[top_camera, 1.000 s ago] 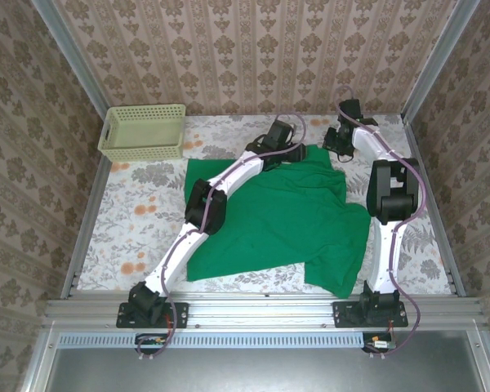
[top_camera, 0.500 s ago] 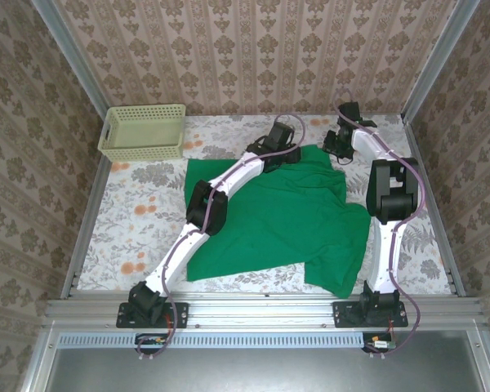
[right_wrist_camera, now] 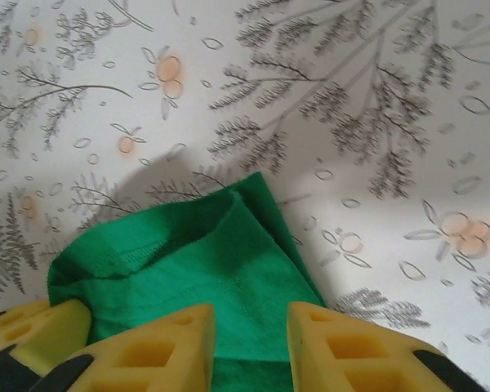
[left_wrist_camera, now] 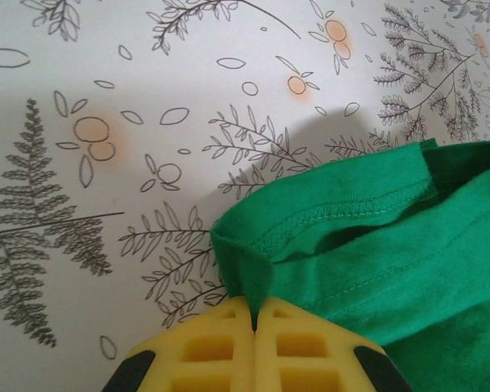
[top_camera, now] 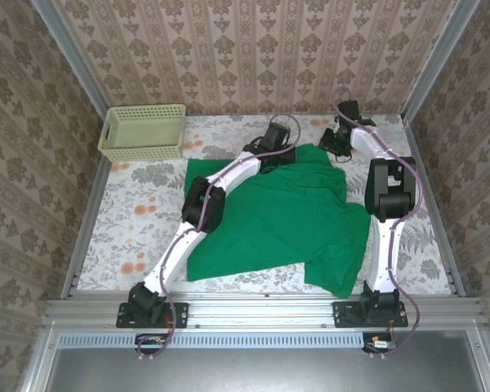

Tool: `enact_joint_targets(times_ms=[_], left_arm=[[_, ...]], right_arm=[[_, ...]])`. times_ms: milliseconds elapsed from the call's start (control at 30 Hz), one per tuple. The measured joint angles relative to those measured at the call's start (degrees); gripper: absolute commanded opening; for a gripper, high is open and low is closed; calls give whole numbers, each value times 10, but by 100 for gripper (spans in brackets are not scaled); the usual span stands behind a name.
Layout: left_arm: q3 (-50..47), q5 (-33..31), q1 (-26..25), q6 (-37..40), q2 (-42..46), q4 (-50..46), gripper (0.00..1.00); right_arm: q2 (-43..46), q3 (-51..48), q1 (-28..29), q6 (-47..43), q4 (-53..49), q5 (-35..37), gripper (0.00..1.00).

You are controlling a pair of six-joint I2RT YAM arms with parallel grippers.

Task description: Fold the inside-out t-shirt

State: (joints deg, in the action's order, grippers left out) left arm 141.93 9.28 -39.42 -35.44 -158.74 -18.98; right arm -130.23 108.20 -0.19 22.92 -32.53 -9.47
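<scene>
On the far side of the bench (top_camera: 139, 212), both claws work at the edge of the inside-out t-shirt (top_camera: 286, 212), which lies spread mid-bench. The left claw (left_wrist_camera: 253, 304) is closed on a pinch of hem. The right claw (right_wrist_camera: 249, 314) stands open over a corner. Both have crept slightly to the left in the last second, so I judge the folding is only beginning.

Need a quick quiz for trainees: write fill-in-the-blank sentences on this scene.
The left pincer is ___ on the hem of the shirt.
The right pincer stands ___ over a shirt corner.
The basket sits far ___ of the shirt.
Missing: shut; open; left.
</scene>
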Motion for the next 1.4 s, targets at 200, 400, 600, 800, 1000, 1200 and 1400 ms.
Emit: enact_joint_targets(times_ms=[200,400,600,800,1000,1200,1400], left_arm=[[-13,15,15,-7,11,10,4],[-26,26,21,-9,18,23,4],[-65,37,21,-11,31,44,4],[-166,45,28,-16,87,91,4],[-243,50,36,-25,145,154,3],[-256,62,42,-34,155,192,3],[-254,71,42,-40,154,196,4]], right_arm=[[-77,117,0,-7,-18,-18,41],[-161,232,4,-14,-66,-31,41],[-218,316,16,-22,-112,-55,29],[-234,348,23,-19,-143,-51,3],[-221,333,22,-17,-144,-14,0],[-157,282,23,-20,-133,13,3],[-134,286,23,-18,-109,16,23]])
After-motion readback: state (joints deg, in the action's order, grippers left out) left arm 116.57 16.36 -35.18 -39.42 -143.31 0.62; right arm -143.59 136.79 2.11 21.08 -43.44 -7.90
